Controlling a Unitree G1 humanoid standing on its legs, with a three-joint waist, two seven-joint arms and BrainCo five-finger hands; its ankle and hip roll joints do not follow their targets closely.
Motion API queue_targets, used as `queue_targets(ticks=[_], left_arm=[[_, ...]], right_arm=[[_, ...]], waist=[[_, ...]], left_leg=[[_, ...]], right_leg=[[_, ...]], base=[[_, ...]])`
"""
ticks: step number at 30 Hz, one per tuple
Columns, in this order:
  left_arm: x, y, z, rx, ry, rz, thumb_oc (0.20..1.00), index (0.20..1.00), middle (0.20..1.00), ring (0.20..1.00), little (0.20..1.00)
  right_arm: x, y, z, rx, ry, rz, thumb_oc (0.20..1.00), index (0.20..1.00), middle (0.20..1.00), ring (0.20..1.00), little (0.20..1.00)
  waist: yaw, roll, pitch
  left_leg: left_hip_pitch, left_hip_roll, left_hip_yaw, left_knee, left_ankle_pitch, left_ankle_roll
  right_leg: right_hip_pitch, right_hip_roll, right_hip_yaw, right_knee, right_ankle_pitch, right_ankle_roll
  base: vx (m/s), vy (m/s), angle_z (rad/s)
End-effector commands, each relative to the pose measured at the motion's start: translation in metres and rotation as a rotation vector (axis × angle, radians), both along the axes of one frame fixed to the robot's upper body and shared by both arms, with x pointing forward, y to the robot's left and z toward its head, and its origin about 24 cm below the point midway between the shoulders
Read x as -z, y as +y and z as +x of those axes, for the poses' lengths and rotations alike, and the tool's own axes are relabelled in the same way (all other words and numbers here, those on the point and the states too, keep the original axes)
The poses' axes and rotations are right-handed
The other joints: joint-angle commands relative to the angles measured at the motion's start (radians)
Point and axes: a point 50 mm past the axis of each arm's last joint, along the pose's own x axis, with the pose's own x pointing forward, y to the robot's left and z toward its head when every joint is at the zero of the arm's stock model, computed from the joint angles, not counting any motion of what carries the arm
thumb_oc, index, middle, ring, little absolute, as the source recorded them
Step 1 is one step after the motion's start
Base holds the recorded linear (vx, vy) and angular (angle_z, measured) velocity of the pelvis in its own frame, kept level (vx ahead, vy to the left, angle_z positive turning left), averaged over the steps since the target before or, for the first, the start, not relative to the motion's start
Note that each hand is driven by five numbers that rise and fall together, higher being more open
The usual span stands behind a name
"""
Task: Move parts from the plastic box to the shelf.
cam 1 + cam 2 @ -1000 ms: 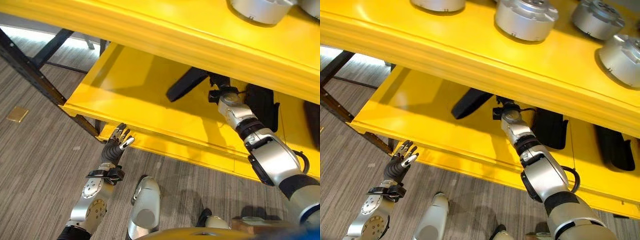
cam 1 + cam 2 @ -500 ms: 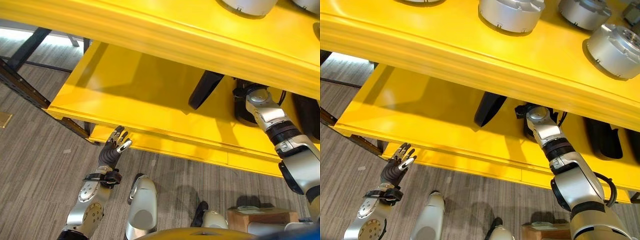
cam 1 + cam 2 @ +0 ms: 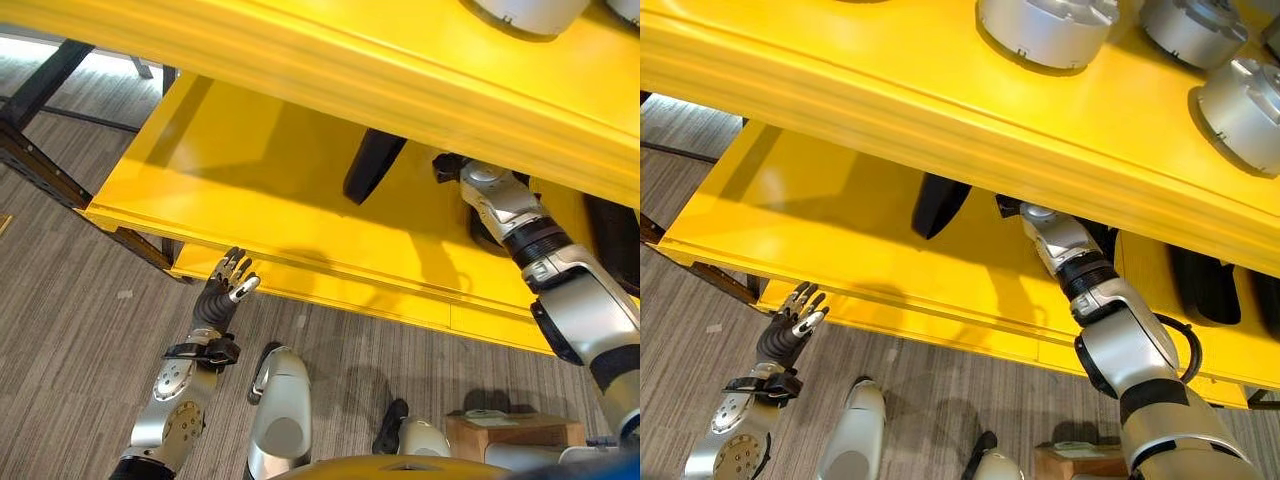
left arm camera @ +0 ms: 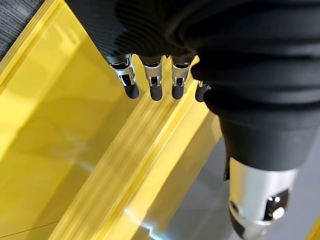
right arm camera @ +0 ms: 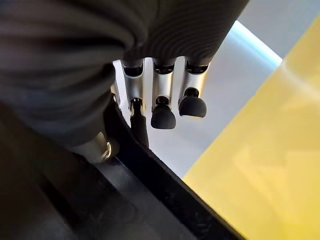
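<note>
A long black part stands tilted on the glossy yellow shelf, pinched in the right hand, a grip seen in the right wrist view; it has shifted left since half a second ago. Round silver parts sit on the tier above. The left hand hovers spread and empty below the shelf edge.

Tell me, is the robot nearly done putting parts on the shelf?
Done: silver round parts sit on the top shelf, black ones lower down. In hand: the right hand seems to hold a long black part over the middle shelf. Left hand is open. How many remain, I cannot tell.
</note>
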Motion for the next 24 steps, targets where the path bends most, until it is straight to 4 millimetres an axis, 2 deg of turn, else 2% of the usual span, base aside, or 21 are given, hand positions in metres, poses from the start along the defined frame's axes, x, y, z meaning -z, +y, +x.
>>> queue_targets(ticks=[1, 6, 7, 13, 15, 20, 24], left_arm=[[-0.017, -0.001, -0.004, 0.058, -0.076, 0.018, 1.000, 1.000, 1.000, 1.000, 1.000], [-0.019, 0.002, -0.006, 0.057, -0.078, 0.025, 1.000, 1.000, 1.000, 1.000, 1.000], [-0.020, 0.004, -0.006, 0.063, -0.081, 0.035, 1.000, 1.000, 1.000, 1.000, 1.000], [-0.021, 0.004, -0.007, 0.071, -0.081, 0.041, 1.000, 1.000, 1.000, 1.000, 1.000], [-0.020, 0.003, -0.007, 0.080, -0.074, 0.036, 1.000, 1.000, 1.000, 1.000, 1.000], [-0.019, 0.002, -0.008, 0.091, -0.066, 0.036, 1.000, 1.000, 1.000, 1.000, 1.000], [-0.018, 0.002, -0.008, 0.091, -0.062, 0.033, 1.000, 1.000, 1.000, 1.000, 1.000]], right_arm=[[-0.016, -0.001, 0.007, 0.030, -0.035, -0.054, 0.200, 0.200, 0.200, 0.200, 0.200], [-0.018, 0.002, 0.009, 0.027, -0.025, -0.128, 0.200, 0.200, 0.200, 0.200, 0.200], [-0.021, -0.001, 0.011, 0.041, -0.018, -0.199, 0.200, 0.200, 0.200, 0.200, 0.200], [-0.022, -0.015, 0.016, 0.099, 0.016, -0.259, 0.200, 0.200, 0.200, 0.200, 0.200], [-0.019, -0.027, 0.018, 0.144, 0.052, -0.302, 0.200, 0.200, 0.200, 0.200, 0.200], [-0.013, -0.036, 0.020, 0.186, 0.090, -0.372, 0.200, 0.200, 0.200, 0.200, 0.200], [0.005, -0.042, 0.020, 0.198, 0.149, -0.351, 0.200, 0.200, 0.200, 0.200, 0.200]], waist=[[0.025, -0.015, -0.068], [0.033, -0.030, -0.066], [0.037, -0.039, -0.063], [0.040, -0.050, -0.055], [0.039, -0.054, -0.051], [0.036, -0.058, -0.044], [0.035, -0.058, -0.037]], left_leg=[[0.029, 0.012, -0.011, -0.058, 0.079, 0.021], [0.032, 0.014, -0.013, -0.064, 0.080, 0.023], [0.032, 0.014, -0.014, -0.062, 0.080, 0.023], [0.035, 0.015, -0.014, -0.060, 0.077, 0.025], [0.035, 0.016, -0.015, -0.057, 0.076, 0.025], [0.032, 0.019, -0.015, -0.053, 0.075, 0.026], [0.027, 0.020, -0.015, -0.046, 0.072, 0.028]], right_leg=[[-0.085, 0.024, 0.056, 0.216, -0.004, -0.013], [-0.079, 0.032, 0.052, 0.207, -0.002, -0.013], [-0.074, 0.035, 0.052, 0.204, -0.001, -0.014], [-0.072, 0.040, 0.054, 0.205, 0.001, -0.015], [-0.072, 0.042, 0.054, 0.202, 0.002, -0.014], [-0.072, 0.049, 0.060, 0.201, 0.003, -0.015], [-0.076, 0.054, 0.061, 0.203, 0.001, -0.016]], base=[[0.01, -0.040, -0.01], [0.00, 0.000, 0.00], [0.00, 0.000, 0.00], [0.00, 0.000, 0.00], [0.00, 0.000, 0.00], [0.00, -0.003, -0.01], [0.00, 0.000, 0.00]])
